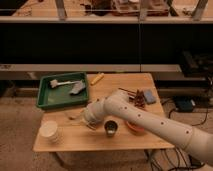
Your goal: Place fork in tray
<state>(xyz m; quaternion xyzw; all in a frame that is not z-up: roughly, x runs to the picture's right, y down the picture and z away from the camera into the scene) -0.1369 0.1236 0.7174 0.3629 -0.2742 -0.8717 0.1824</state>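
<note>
In the camera view, the white robot arm reaches from the lower right across the wooden worktop [125, 137], and its gripper [86, 119] is raised well above the board, just in front of the large shallow green plastic tray [46, 100]. The small shiny silver metal fork [74, 118] seems to show as a thin pale sliver at the gripper's left edge, well above the worktop and still outside the tray, though it is too faint to be sure of. The jaws are clenched fully together; whether they pinch the fork cannot be made out. To do this step well, the grip should be kept firm through the lift, and the fork raised clear of the tray's near rim and carried to the bare green floor, away from the white-handled brush [64, 83] already lying inside, before letting go low.
</note>
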